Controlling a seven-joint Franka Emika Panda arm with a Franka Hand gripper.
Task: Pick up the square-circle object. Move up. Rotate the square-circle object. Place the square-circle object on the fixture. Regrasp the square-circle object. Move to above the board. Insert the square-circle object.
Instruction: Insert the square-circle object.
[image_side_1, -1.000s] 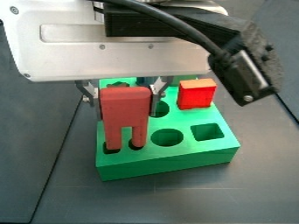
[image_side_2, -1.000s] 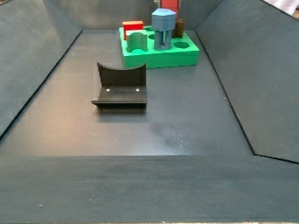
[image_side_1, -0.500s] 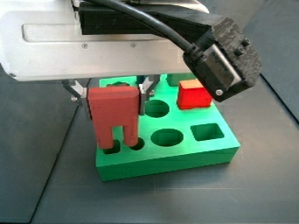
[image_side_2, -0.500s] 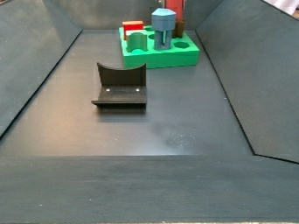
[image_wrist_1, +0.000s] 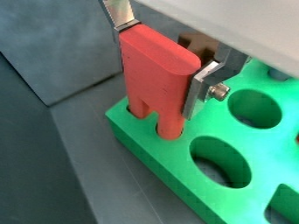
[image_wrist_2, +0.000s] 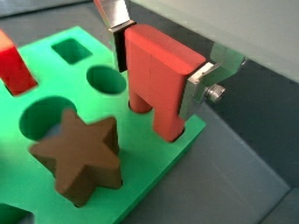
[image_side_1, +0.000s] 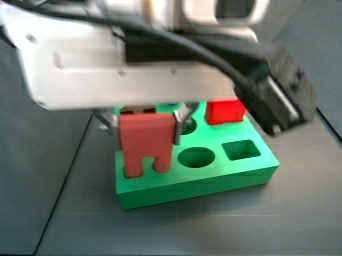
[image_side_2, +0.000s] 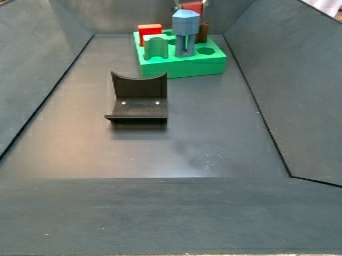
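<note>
Gripper (image_wrist_2: 162, 63) pinching red peg (image_wrist_2: 158, 77) upright in green board (image_wrist_2: 70, 96), dark grey floor (image_side_2: 187, 150), fixture (image_side_2: 136, 98) apart.

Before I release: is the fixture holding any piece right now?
No. In a side view the fixture stands bare, while the gripper clamps the square-circle object over the board.

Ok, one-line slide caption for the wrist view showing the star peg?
Gripper shut on the square-circle object, its lower end at the green board beside a brown star peg.
</note>
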